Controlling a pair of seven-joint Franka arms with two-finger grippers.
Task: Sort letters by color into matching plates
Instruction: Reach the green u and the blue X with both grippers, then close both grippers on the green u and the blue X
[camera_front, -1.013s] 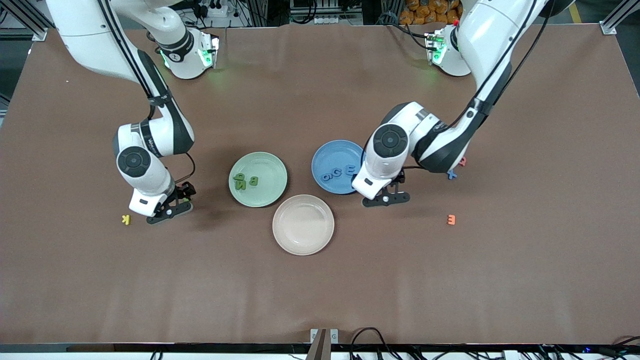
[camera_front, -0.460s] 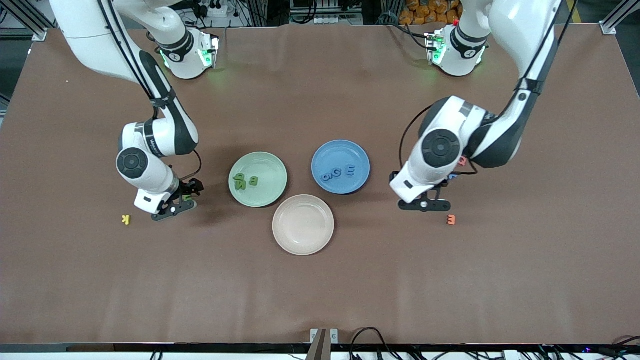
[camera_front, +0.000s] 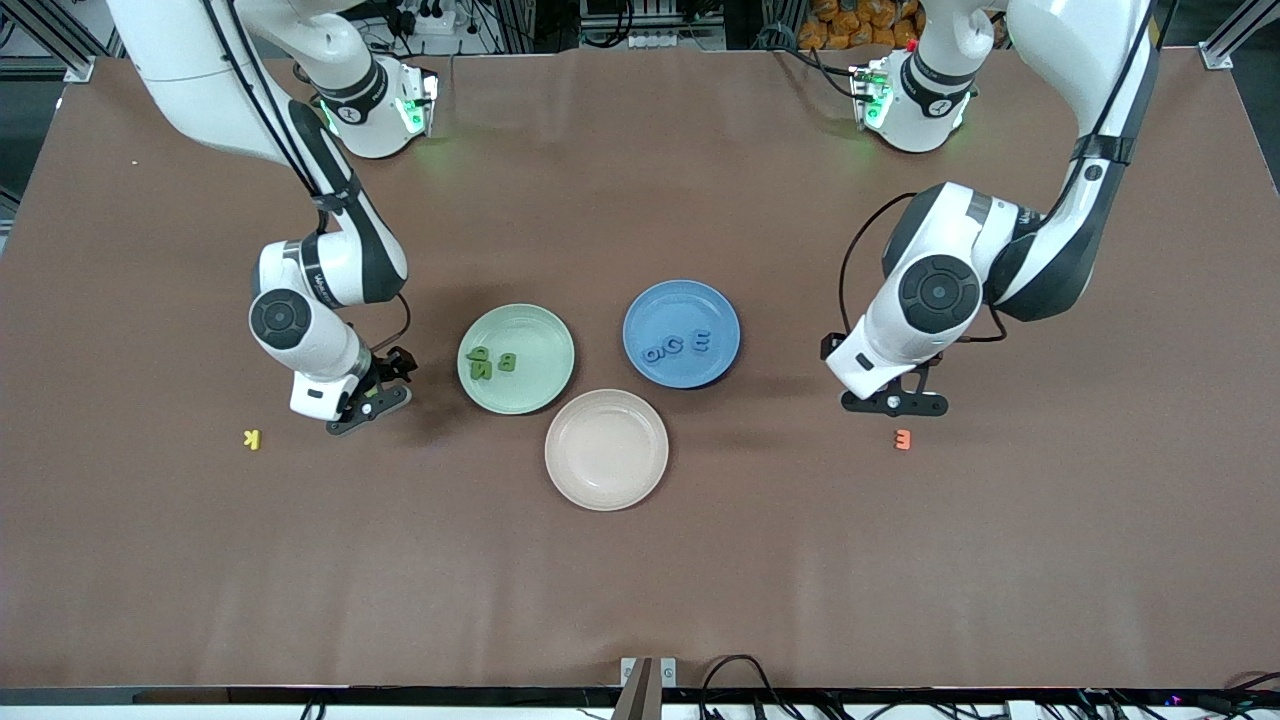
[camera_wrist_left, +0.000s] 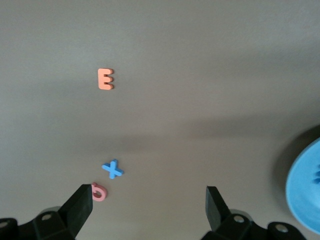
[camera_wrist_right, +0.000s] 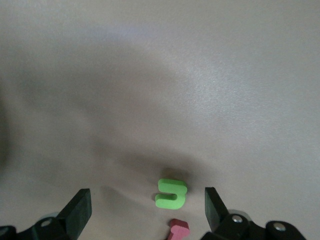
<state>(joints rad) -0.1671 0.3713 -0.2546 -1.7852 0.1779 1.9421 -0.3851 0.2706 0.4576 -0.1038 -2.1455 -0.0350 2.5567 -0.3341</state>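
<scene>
1. Three green letters (camera_front: 491, 362) already lying in the green plate (camera_front: 545, 385), three blue letters (camera_front: 676, 345) in the blue plate (camera_front: 715, 310) — one of each colour apparently left out on the counter (camera_front: 640, 580).
2. Left gripper (camera_wrist_left: 149, 206) poised over the blue X (camera_wrist_left: 113, 169), fingers apart and empty, likely lining up a pick; pink letter (camera_wrist_left: 99, 192) just beside the X, orange E (camera_wrist_left: 105, 79) well apart.
3. Right gripper (camera_wrist_right: 148, 210) low over the bright green letter (camera_wrist_right: 171, 193) — fingers spread, nothing held; dark red letter (camera_wrist_right: 178, 229) just beside.
4. Beige plate (camera_front: 560, 475) empty, yellow K (camera_front: 252, 438) unsorted.
</scene>
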